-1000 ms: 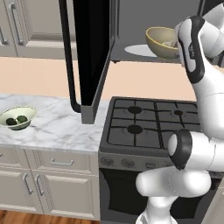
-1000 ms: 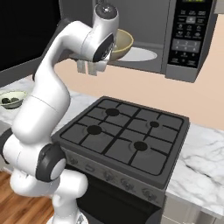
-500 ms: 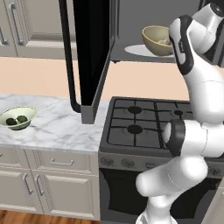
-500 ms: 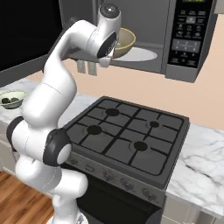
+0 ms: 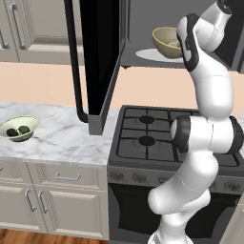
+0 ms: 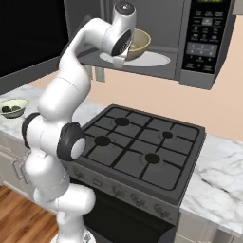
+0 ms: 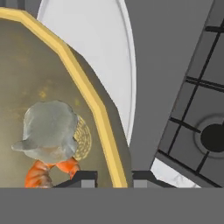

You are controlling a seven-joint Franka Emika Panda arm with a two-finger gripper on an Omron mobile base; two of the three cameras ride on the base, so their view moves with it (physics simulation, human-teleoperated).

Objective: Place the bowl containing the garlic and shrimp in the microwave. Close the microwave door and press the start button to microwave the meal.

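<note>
The tan-brown bowl (image 7: 52,87) with its yellowish rim sits between my gripper (image 7: 113,178) fingertips, which are shut on the rim. Inside it lie the whitish-grey garlic (image 7: 50,129) and, under it, the orange-red shrimp (image 7: 41,173). The bowl (image 5: 166,42) (image 6: 138,42) is inside the open microwave (image 6: 204,42), over the white turntable plate (image 5: 148,55) (image 6: 154,60); I cannot tell whether it rests on the plate. The black microwave door (image 5: 101,62) stands swung wide open to the left, its bar handle (image 5: 74,62) at the outer edge.
Below the microwave is a black gas stove (image 5: 147,138) (image 6: 142,147). A pale bowl with dark green lumps (image 5: 19,129) (image 6: 13,108) sits on the marble counter (image 5: 62,143) to the left. The open door juts out over the counter's right end.
The bowl has shifted slightly further into the microwave cavity with the gripper still on its rim. The arm's upper links have risen and straightened.
</note>
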